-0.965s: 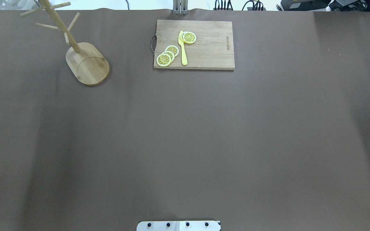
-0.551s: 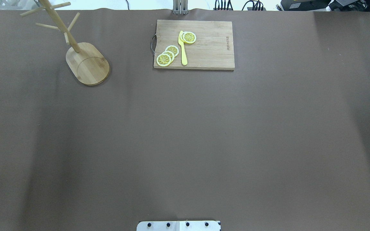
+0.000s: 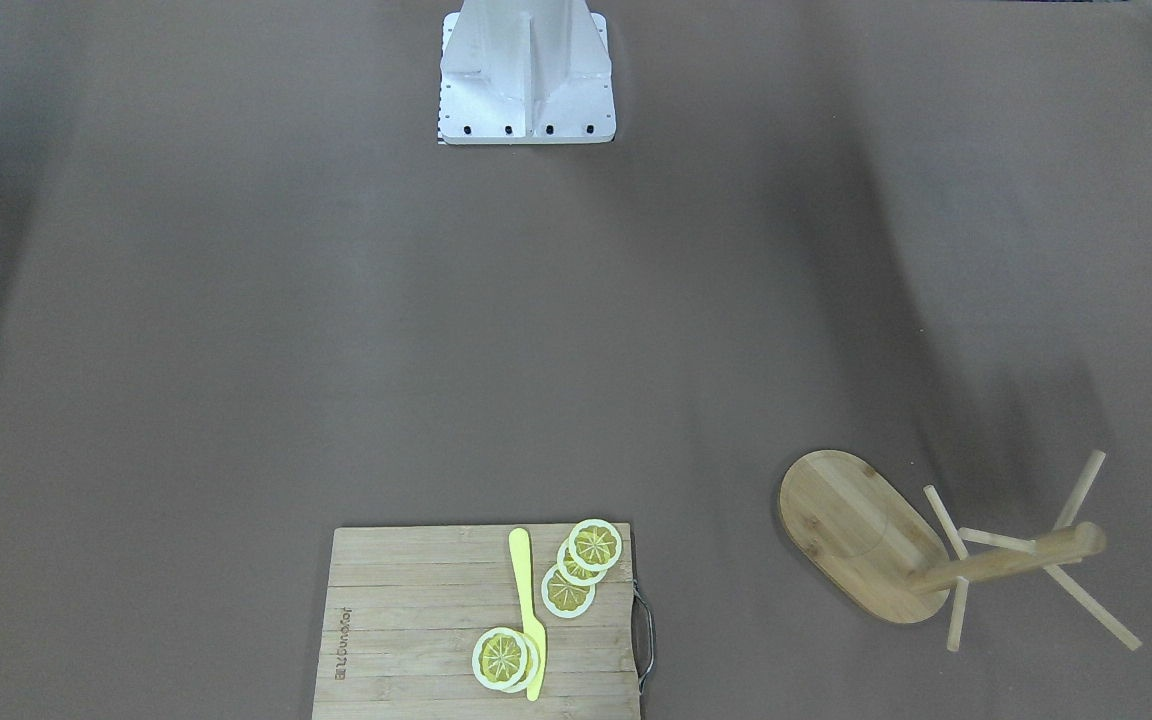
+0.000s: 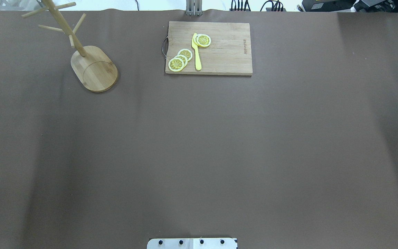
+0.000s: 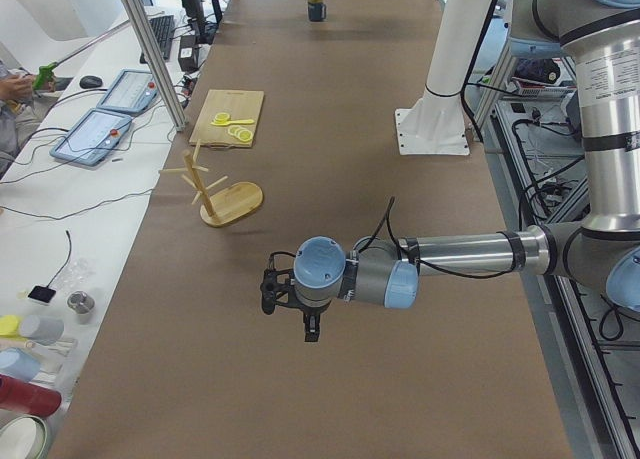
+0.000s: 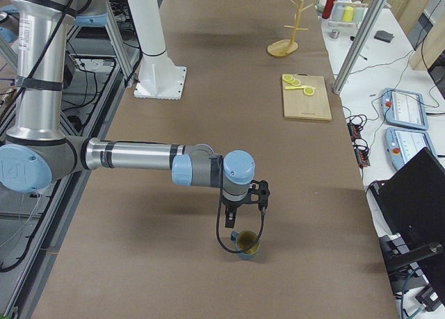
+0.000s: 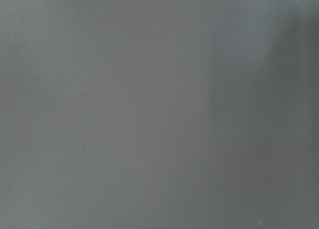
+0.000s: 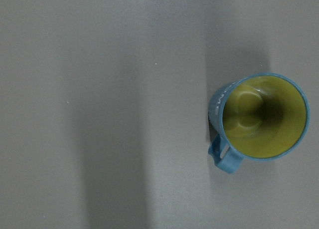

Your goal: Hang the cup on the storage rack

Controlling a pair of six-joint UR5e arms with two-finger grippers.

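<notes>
Teal cup: upright below right gripper
Storage rack: far left corner of table
Both grippers' opening: cannot tell

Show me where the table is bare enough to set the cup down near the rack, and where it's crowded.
Bare: the strip between the storage rack and the cutting board, and the whole wide stretch from those two back to the robot's base plate. Crowded: the board's rack-side half, taken by lemon slices and a yellow knife.
</notes>
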